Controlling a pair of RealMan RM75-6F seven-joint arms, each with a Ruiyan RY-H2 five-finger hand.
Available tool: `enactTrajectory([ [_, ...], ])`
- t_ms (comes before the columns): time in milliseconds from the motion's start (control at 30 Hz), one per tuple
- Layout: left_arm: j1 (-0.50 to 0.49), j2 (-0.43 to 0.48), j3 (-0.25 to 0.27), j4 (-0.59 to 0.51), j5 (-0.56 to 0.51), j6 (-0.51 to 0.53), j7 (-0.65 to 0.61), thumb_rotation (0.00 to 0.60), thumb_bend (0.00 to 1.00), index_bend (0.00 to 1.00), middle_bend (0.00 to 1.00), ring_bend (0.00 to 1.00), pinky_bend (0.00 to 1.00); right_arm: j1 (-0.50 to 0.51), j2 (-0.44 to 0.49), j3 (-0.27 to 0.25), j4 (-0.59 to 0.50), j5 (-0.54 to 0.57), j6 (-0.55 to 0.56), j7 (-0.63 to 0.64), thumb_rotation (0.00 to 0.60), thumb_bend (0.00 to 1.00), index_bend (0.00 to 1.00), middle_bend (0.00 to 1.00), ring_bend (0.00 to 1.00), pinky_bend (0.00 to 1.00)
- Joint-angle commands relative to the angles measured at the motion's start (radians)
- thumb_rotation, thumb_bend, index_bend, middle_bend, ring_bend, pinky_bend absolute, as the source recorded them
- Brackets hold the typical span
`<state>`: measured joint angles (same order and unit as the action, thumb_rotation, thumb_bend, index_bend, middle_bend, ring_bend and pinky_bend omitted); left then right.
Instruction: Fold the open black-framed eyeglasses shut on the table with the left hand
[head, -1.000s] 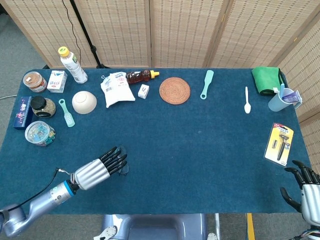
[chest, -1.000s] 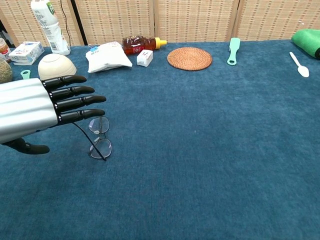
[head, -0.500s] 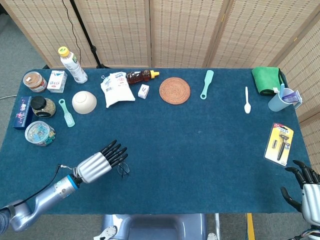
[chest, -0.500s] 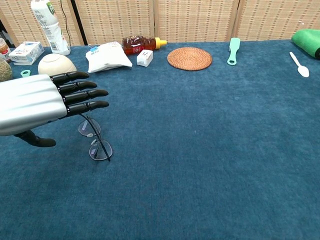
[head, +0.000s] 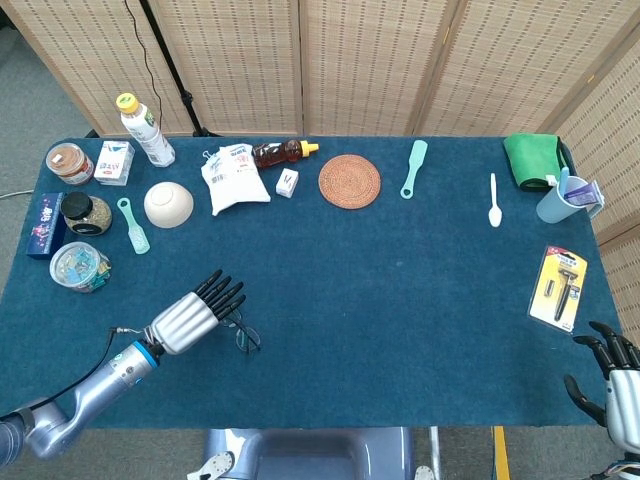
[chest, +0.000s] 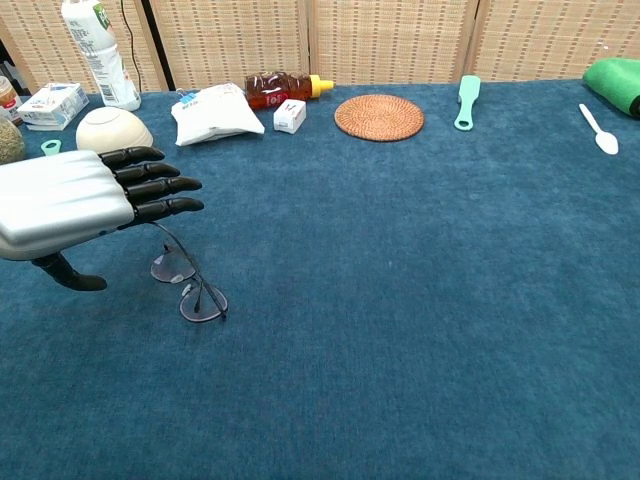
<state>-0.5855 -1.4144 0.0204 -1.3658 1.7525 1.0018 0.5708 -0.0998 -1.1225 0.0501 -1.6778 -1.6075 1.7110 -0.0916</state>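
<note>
Blue-clothed table (head: 400, 300), woven folding screen (head: 360, 60) directly behind the table, grey floor (head: 30, 110) left of the table

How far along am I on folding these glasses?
Done: the left hand is at the eyeglasses, fingers stretched flat above them. In hand: nothing yet; no finger plainly grips the frame, and one temple rises toward the fingertips, but the glasses look folded. Left: move the hand away. The right hand sits idle at the table's corner.
</note>
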Motion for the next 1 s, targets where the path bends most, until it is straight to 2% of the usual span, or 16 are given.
enactTrajectory([
  [33, 0.002, 0.013, -0.002, -0.029, -0.028, -0.019, 0.014, 0.482, 0.15, 0.01, 0.00, 0.00, 0.00, 0.000, 0.000, 0.000, 0.000, 0.000, 0.000, 0.000, 0.600, 0.27, 0.33, 0.21, 0.26, 0.36],
  [667, 0.001, 0.042, -0.027, -0.122, -0.221, -0.116, 0.177, 0.490, 0.15, 0.04, 0.00, 0.00, 0.00, -0.006, 0.001, 0.000, 0.000, -0.002, 0.008, 0.002, 0.600, 0.27, 0.33, 0.21, 0.26, 0.36],
  [833, 0.006, 0.059, -0.038, -0.169, -0.228, -0.077, 0.109, 0.489, 0.15, 0.02, 0.00, 0.00, 0.00, -0.007, 0.001, 0.000, 0.000, -0.003, 0.009, 0.004, 0.600, 0.27, 0.33, 0.21, 0.26, 0.36],
  [1000, 0.013, 0.114, -0.032, -0.254, -0.215, -0.054, -0.089, 0.484, 0.15, 0.02, 0.00, 0.00, 0.00, -0.005, 0.001, 0.000, 0.000, -0.006, 0.007, 0.005, 0.600, 0.27, 0.33, 0.21, 0.26, 0.36],
])
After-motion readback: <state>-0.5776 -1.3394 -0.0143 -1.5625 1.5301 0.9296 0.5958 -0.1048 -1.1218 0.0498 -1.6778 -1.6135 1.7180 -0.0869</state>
